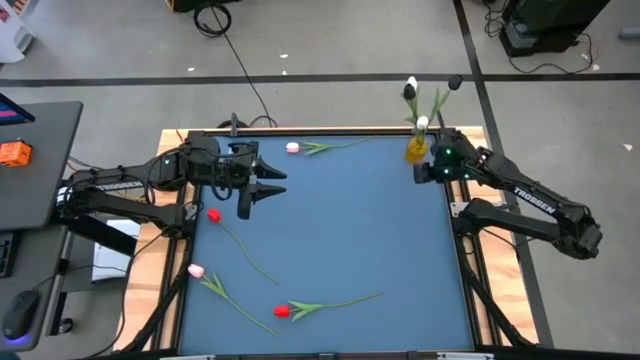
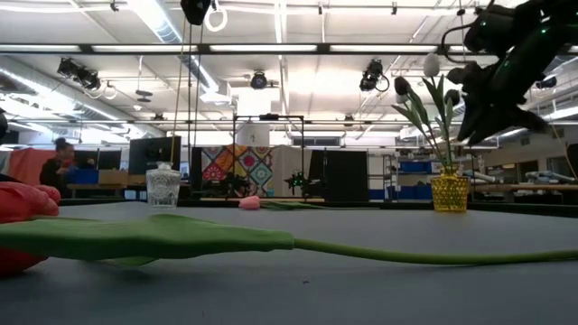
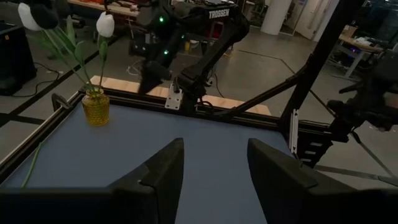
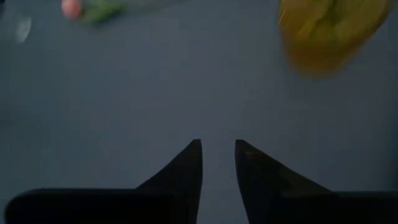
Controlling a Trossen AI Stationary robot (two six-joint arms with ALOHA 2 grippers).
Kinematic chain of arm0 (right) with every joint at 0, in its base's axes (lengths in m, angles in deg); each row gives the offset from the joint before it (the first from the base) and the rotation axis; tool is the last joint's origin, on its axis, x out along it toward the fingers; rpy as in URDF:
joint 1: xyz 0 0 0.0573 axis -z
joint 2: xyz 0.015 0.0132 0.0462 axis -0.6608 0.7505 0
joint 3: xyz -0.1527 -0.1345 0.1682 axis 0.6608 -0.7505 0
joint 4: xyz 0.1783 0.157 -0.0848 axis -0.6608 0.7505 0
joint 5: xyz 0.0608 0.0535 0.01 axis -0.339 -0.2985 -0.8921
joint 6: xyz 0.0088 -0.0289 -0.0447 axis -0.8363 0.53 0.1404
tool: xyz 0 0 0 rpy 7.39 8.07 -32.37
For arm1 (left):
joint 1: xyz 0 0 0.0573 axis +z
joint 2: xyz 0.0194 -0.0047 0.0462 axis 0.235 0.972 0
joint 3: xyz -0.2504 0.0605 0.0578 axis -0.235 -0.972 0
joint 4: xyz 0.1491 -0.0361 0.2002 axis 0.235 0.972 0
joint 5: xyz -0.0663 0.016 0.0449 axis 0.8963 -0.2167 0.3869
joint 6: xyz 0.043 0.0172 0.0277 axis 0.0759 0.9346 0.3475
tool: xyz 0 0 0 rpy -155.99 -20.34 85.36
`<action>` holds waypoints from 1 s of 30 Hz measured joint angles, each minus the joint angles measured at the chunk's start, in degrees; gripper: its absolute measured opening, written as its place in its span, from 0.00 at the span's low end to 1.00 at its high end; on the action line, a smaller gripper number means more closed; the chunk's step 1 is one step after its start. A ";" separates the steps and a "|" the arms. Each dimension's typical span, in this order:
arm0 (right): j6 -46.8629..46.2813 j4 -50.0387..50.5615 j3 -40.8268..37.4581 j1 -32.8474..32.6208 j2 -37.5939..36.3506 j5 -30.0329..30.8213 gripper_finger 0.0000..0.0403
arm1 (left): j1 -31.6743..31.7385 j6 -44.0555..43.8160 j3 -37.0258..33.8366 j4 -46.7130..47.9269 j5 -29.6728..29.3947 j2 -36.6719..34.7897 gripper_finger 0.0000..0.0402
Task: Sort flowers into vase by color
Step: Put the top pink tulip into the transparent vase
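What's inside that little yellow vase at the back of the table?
The yellow vase holds tulips on green stems: two white heads and at least one black head show above it. The stem ends inside are hidden by its patterned wall.

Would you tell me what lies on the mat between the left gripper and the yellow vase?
In the high view, only the pink tulip lies between the left gripper and the yellow vase, near the far edge; otherwise bare mat.

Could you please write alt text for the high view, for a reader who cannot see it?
Four tulips lie loose on a blue table: a pink one, a red one, a second pink, a second red. A yellow vase at the far right corner holds white and black tulips, beside the right gripper.
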 joint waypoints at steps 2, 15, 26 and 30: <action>-1.65 2.10 0.00 -0.08 0.43 -6.21 0.26 | 0.01 0.00 -0.02 -0.01 -0.02 0.00 0.46; -17.38 -3.93 0.00 -13.45 2.06 -10.10 0.24 | 0.02 0.00 -0.02 0.01 -0.02 0.00 0.46; -39.63 -18.44 0.00 -41.84 12.11 9.55 0.24 | 0.01 0.00 -0.02 0.00 -0.02 0.00 0.46; -44.61 -24.20 0.00 -47.99 18.47 14.30 0.24 | 0.02 0.00 -0.02 0.00 -0.02 0.00 0.46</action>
